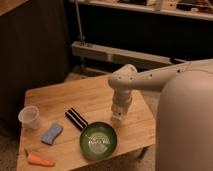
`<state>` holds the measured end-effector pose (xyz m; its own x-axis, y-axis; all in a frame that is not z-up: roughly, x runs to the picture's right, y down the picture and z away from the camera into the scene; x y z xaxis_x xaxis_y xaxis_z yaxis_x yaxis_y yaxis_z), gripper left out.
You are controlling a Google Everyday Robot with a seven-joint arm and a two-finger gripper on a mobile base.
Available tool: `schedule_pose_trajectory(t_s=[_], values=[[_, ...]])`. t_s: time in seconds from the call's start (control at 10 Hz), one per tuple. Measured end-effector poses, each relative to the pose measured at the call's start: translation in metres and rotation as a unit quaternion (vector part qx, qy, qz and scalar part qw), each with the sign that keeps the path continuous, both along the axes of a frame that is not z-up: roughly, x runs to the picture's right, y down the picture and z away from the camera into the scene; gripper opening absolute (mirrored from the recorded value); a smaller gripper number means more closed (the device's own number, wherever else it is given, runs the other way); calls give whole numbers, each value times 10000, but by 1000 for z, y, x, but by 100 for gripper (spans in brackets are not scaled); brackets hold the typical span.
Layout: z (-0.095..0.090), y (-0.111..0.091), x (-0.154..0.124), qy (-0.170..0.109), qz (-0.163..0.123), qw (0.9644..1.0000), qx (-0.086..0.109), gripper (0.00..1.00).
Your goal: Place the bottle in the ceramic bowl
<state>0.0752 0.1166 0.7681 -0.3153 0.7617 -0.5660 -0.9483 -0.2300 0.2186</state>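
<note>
The dark-green ceramic bowl (pixel 98 140) stands near the front edge of the wooden table (pixel 75 95), with pale marks inside it and nothing in it. My gripper (pixel 118 118) hangs straight down from the white arm, well above the table, right beside the bowl's far right rim. A pale whitish shape at the gripper's lower end may be the bottle, but I cannot tell it apart from the gripper. No bottle lies on the table in view.
A clear plastic cup (pixel 29 117) stands at the table's left edge. A blue sponge (pixel 51 133) and a black striped bar (pixel 77 119) lie left of the bowl. An orange carrot (pixel 40 160) lies at the front left corner. My white body fills the right side.
</note>
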Motion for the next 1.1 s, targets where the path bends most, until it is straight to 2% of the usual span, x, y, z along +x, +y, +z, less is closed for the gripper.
schedule_pose_trajectory(t_s=[0.1, 0.3, 0.4, 0.5, 0.6, 0.7, 0.8, 1.1], values=[[-12, 6, -13, -258, -39, 9996, 43, 0], [-34, 25, -41, -930, -33, 9956, 55, 0], [-40, 35, -52, -1248, -28, 9922, 52, 0], [-48, 46, -66, -1611, -124, 9868, 47, 0], [-52, 53, -78, -1836, -267, 9826, 23, 2], [-54, 58, -86, -1977, -383, 9795, -12, 7], [-59, 65, -91, -2066, -507, 9771, -44, 19], [-70, 77, -96, -2137, -834, 9733, -58, 49]])
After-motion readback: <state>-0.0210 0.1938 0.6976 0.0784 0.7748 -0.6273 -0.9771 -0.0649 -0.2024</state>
